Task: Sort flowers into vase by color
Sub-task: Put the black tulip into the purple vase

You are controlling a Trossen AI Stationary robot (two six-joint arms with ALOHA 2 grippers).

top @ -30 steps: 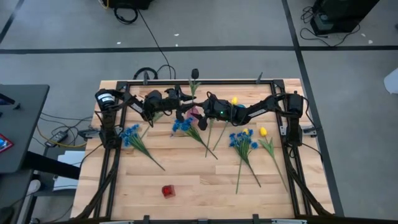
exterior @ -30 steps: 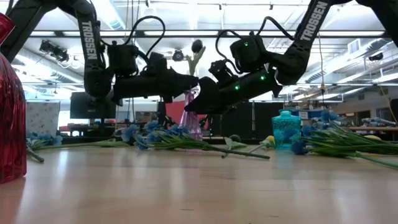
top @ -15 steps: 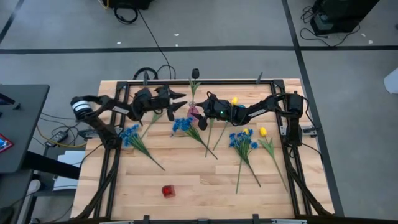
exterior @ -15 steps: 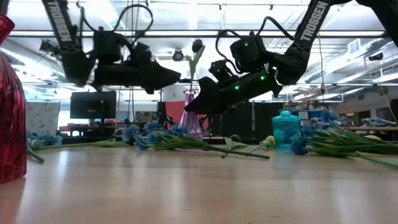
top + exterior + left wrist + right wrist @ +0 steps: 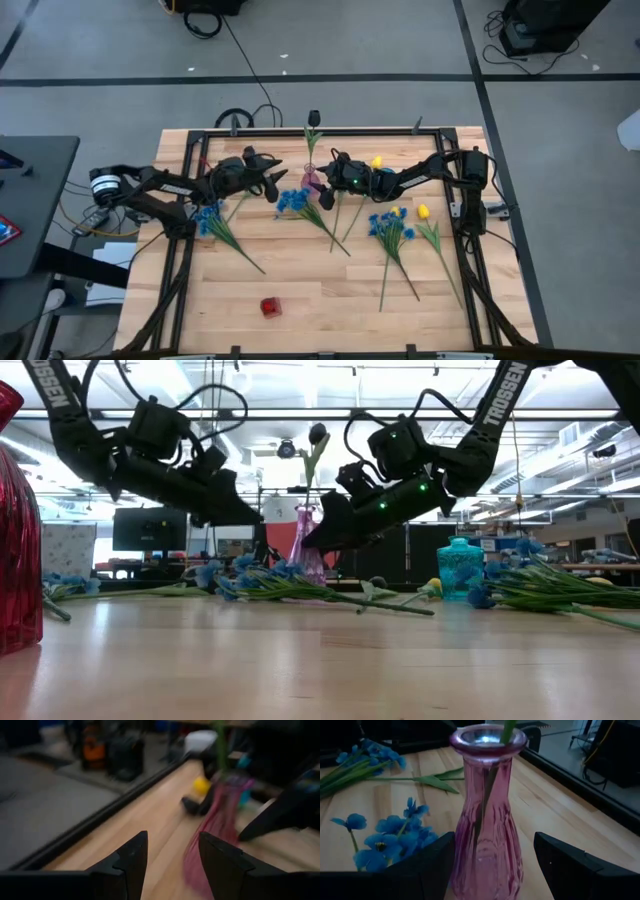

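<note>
One dark tulip (image 5: 314, 118) standing upright in the pink vase (image 5: 487, 815) at the counter's (image 5: 320, 285) far edge, stem vertical. Left to sort: blue bunches (image 5: 293, 202), yellow tulips (image 5: 423, 212), all lying flat, stems running mostly toward the near side. Right gripper (image 5: 492, 865) fingers wide, bracketing the vase without visibly touching it. Left gripper (image 5: 170, 855) fingers parted, empty, raised just beside the vase. Task barely begun.

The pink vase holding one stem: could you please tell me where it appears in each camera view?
High view: pink vase at the table's back middle, between both grippers.
Low view: centre, left of the right gripper.
Left wrist view: blurred, right of centre.
Right wrist view: centre, between the fingers.
Shared landmark: the green stem in its mouth.
</note>
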